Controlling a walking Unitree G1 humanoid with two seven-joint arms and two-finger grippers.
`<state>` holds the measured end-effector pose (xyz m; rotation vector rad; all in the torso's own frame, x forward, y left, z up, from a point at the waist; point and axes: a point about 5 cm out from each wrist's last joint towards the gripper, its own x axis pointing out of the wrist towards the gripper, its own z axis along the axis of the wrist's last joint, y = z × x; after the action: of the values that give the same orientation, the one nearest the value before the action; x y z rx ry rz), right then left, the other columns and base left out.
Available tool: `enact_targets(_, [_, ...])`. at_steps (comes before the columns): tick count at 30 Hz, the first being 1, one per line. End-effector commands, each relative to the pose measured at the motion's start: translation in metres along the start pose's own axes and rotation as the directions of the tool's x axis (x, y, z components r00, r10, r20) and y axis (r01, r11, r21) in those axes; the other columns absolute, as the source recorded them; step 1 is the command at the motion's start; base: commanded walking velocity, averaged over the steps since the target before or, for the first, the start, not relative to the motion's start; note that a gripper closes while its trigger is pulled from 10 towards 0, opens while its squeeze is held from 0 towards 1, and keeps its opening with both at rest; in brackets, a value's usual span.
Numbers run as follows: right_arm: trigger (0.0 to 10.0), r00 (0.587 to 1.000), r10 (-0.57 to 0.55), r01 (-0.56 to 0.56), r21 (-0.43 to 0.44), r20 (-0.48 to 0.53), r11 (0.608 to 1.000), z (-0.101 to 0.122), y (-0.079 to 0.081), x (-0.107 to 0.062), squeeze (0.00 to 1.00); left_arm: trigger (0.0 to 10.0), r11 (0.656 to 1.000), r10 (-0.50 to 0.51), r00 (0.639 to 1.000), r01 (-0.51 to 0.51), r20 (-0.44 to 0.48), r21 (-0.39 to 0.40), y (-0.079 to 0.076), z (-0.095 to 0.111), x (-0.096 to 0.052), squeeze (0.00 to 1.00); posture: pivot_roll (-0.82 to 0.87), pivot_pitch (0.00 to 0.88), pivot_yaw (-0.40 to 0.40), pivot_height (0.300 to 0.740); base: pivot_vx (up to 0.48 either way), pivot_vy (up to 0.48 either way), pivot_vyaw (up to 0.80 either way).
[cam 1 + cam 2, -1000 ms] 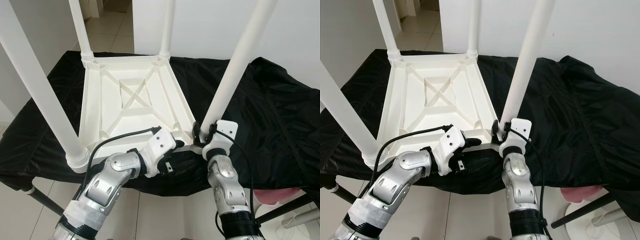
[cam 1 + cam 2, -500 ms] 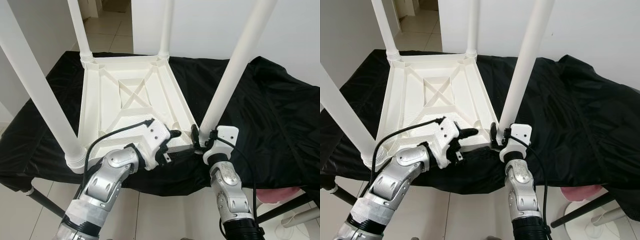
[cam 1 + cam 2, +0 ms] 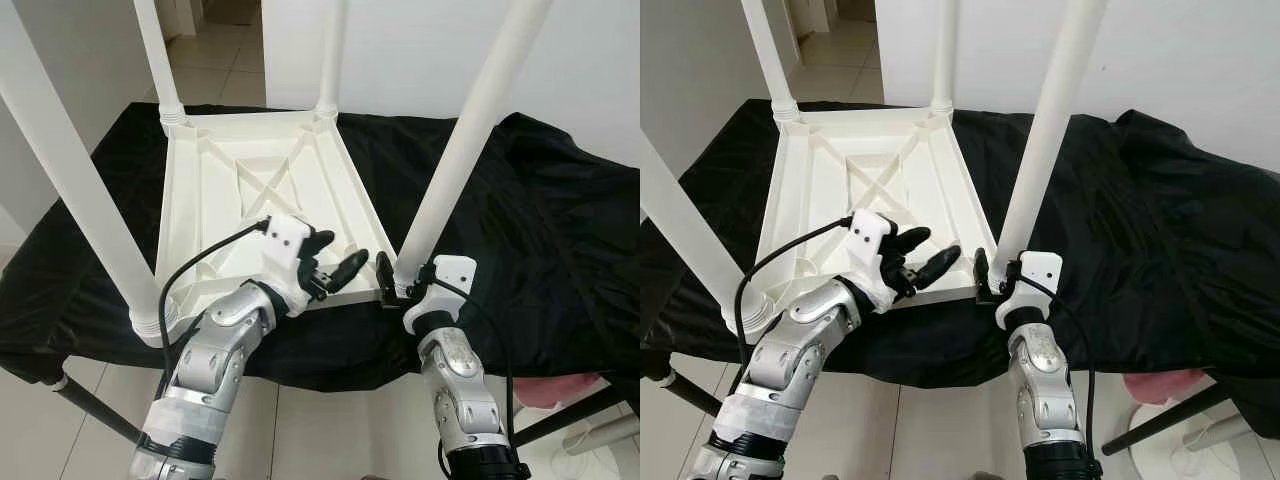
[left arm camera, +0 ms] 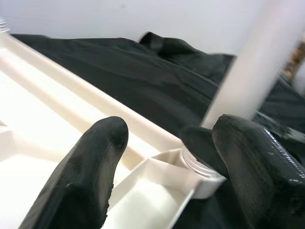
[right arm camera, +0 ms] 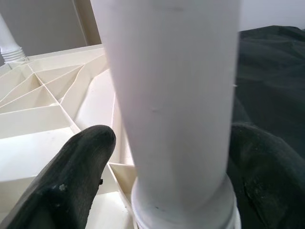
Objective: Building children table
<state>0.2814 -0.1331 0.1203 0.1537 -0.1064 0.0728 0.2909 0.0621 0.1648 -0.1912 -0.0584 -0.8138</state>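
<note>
A white plastic children's table [image 3: 250,200] lies upside down on a black cloth [image 3: 520,230], with its legs standing up. My right gripper [image 3: 400,283] is at the base of the near right leg [image 3: 450,180]. Its fingers [image 5: 81,171] straddle that leg [image 5: 167,95], open, with a thin gap on one side. My left gripper [image 3: 341,248] hovers open just above the tabletop's near right corner, beside the same leg's socket [image 4: 202,169], with nothing between its fingers [image 4: 90,162].
The near left leg [image 3: 80,190] rises close to my left arm. Two far legs [image 3: 155,50] stand at the back. The cloth-covered work table ends right before me, over tiled floor. A pink object [image 3: 545,392] and black stand legs [image 3: 560,420] are at the lower right.
My left gripper has risen from under the table's near edge to above the near right corner, and its fingers now stand apart. The right gripper stays at the leg base.
</note>
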Motion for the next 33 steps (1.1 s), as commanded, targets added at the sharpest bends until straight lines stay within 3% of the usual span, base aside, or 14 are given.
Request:
enact_targets(1, [10.0, 1.000, -0.002, 0.002, -0.002, -0.002, 1.000, -0.002, 0.002, -0.003, 0.00, 10.0, 0.999, 0.039, 0.999, -0.040, -0.012, -0.023, 0.003, -0.003, 0.000, 0.00, -0.06, 0.001, -0.019, 0.740, 0.000, 0.000, 0.00])
enact_targets(5, [10.0, 1.000, -0.004, 0.005, 0.013, -0.014, 1.000, -0.004, 0.004, -0.004, 0.00, 10.0, 0.993, 0.114, 0.993, -0.114, 0.001, -0.041, 0.008, -0.003, 0.000, 0.00, -0.06, 0.000, -0.021, 0.740, 0.000, 0.000, 0.00])
enact_targets(8, [10.0, 0.999, -0.039, 0.040, 0.040, -0.030, 0.998, -0.005, 0.002, -0.005, 0.00, 10.0, 0.967, 0.232, 0.973, -0.231, 0.000, -0.105, 0.017, -0.006, -0.001, 0.00, -0.05, 0.000, -0.024, 0.740, 0.000, 0.000, 0.00])
enact_targets(10, [10.0, 0.999, -0.039, 0.040, 0.040, -0.030, 0.998, -0.005, 0.002, -0.005, 0.00, 10.0, 0.967, 0.232, 0.973, -0.231, 0.000, -0.105, 0.017, -0.006, -0.001, 0.00, -0.05, 0.000, -0.024, 0.740, 0.000, 0.000, 0.00])
enact_targets(13, [10.0, 0.999, -0.051, 0.052, 0.095, -0.014, 0.994, -0.003, 0.001, -0.006, 0.00, 10.0, 0.929, 0.344, 0.939, -0.344, -0.021, -0.139, 0.025, -0.016, -0.004, 0.00, -0.06, 0.000, -0.022, 0.740, 0.000, 0.000, 0.00])
enact_targets(15, [10.0, 0.999, -0.051, 0.052, 0.095, -0.014, 0.994, -0.003, 0.001, -0.006, 0.00, 10.0, 0.929, 0.344, 0.939, -0.344, -0.021, -0.139, 0.025, -0.016, -0.004, 0.00, -0.06, 0.000, -0.022, 0.740, 0.000, 0.000, 0.00])
enact_targets(16, [10.0, 0.998, -0.057, 0.057, 0.109, -0.007, 0.992, -0.002, 0.000, -0.007, 0.00, 10.0, 0.908, 0.391, 0.920, -0.390, -0.023, -0.155, 0.026, -0.019, -0.006, 0.00, -0.06, 0.000, -0.022, 0.740, 0.000, 0.000, 0.00])
enact_targets(17, [10.0, 0.998, -0.057, 0.057, 0.109, -0.007, 0.992, -0.002, 0.000, -0.007, 0.00, 10.0, 0.908, 0.391, 0.920, -0.390, -0.023, -0.155, 0.026, -0.019, -0.006, 0.00, -0.06, 0.000, -0.022, 0.740, 0.000, 0.000, 0.00])
enact_targets(18, [10.0, 0.997, -0.074, 0.074, 0.129, -0.001, 0.989, -0.001, -0.002, -0.008, 0.00, 10.0, 0.883, 0.444, 0.896, -0.440, -0.015, -0.165, 0.028, -0.020, -0.007, 0.00, -0.06, 0.000, -0.021, 0.740, 0.000, 0.000, 0.00])
enact_targets(25, [10.0, 0.990, -0.130, 0.133, 0.085, -0.049, 0.987, -0.009, -0.003, -0.013, 0.00, 10.0, 0.849, 0.507, 0.862, -0.500, -0.003, -0.168, 0.027, -0.027, -0.011, 0.00, -0.06, 0.000, -0.017, 0.740, 0.000, 0.000, 0.00])
enact_targets(26, [10.0, 0.991, -0.126, 0.130, 0.084, -0.048, 0.988, -0.010, -0.002, -0.012, 0.00, 10.0, 0.829, 0.534, 0.845, -0.528, -0.020, -0.187, 0.030, -0.030, -0.013, 0.00, -0.06, 0.000, -0.013, 0.740, 0.000, 0.000, 0.00])
enact_targets(28, [10.0, 0.991, -0.126, 0.130, 0.084, -0.048, 0.988, -0.010, -0.002, -0.012, 0.00, 10.0, 0.829, 0.534, 0.845, -0.528, -0.020, -0.187, 0.030, -0.030, -0.013, 0.00, -0.06, 0.000, -0.013, 0.740, 0.000, 0.000, 0.00])
enact_targets(30, [10.0, 0.990, -0.139, 0.142, 0.169, -0.028, 0.975, -0.005, -0.003, -0.008, 0.00, 10.0, 0.766, 0.583, 0.811, -0.567, -0.044, -0.304, 0.040, -0.031, -0.014, 0.00, -0.06, 0.000, -0.012, 0.740, 0.000, 0.000, 0.00])
enact_targets(33, [10.0, 0.993, -0.114, 0.102, 0.336, 0.016, 0.936, 0.004, 0.003, -0.003, 0.00, 10.0, 0.730, 0.564, 0.826, -0.513, -0.027, -0.452, 0.044, -0.026, -0.011, 0.00, -0.06, 0.000, -0.005, 0.740, 0.000, 0.000, 0.00])
